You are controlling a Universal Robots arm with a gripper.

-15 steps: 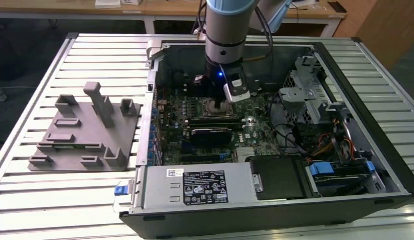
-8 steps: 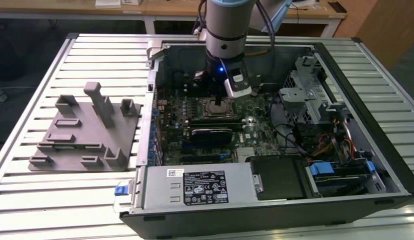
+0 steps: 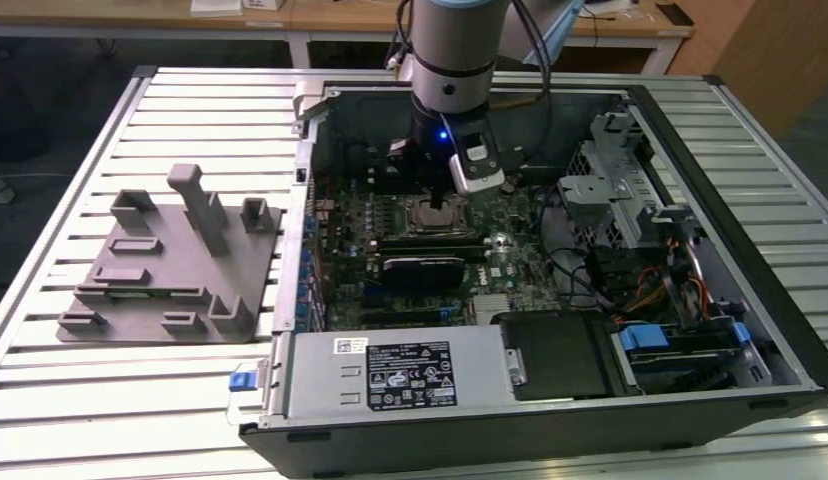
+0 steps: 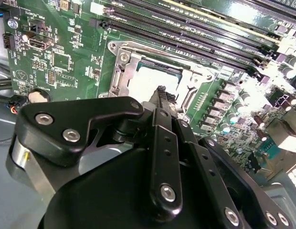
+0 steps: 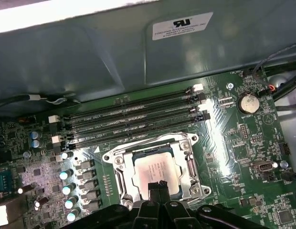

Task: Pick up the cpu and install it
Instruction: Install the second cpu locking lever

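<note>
Silvery metal marks the top of the cpu (image 5: 156, 168), which lies flat inside the metal socket frame (image 5: 191, 164) on the green motherboard (image 5: 243, 143), seated within the frame's square opening. Its pale surface also shows in the second wrist view (image 4: 148, 81), partly hidden behind the black fingertips. The end effector (image 5: 157, 185) hangs directly over the chip with its two fingertips (image 5: 153, 187) pressed together, narrow, gripping nothing; whether the tips touch the chip's lid I cannot tell. Just beside the socket run four dark memory slots (image 5: 138, 119), and a row of small capacitors (image 5: 67, 188) stands near the frame's other side. In the exterior view the arm (image 3: 448, 60) reaches down into the open computer case (image 3: 734, 240), which rests on a slatted table (image 3: 67, 400). A grey plastic fixture (image 3: 167, 270) with upright posts sits on the table at the exterior view's left, close beside the case.
</note>
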